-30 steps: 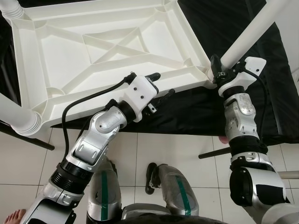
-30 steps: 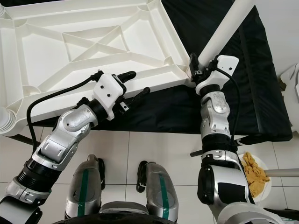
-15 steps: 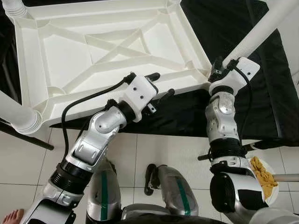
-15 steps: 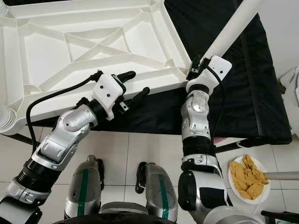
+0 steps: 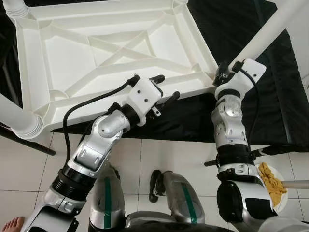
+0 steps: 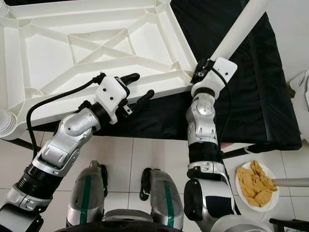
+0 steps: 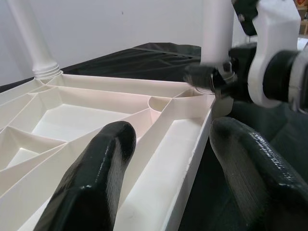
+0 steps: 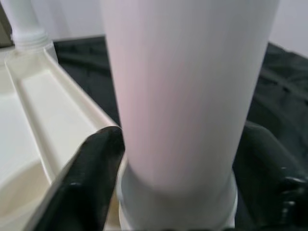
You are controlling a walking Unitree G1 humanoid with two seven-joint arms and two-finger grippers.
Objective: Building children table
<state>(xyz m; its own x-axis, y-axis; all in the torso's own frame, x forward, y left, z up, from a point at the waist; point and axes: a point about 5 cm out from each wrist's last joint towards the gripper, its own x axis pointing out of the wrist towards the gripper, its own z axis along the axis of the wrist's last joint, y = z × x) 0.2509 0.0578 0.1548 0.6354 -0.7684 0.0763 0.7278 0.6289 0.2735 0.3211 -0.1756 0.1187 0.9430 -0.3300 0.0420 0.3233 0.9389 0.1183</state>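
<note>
A white plastic children's table lies upside down on a black cloth, its ribbed underside facing up. My left gripper is open and straddles the near rim, one finger inside the frame and one outside. At the near right corner a white table leg rises at a slant from its socket. My right gripper is shut on the base of that table leg, a black finger pressed on each side. Another leg stands at the near left corner and one more at the far left.
The black-covered bench reaches past the table to the right. On the tiled floor at the lower right sits a white basin with a yellow-brown cloth. A person's bare foot shows at the lower left.
My right wrist has turned about the leg's base and its forearm has swung left, uncovering the basin on the floor. The left arm has held still on the rim.
</note>
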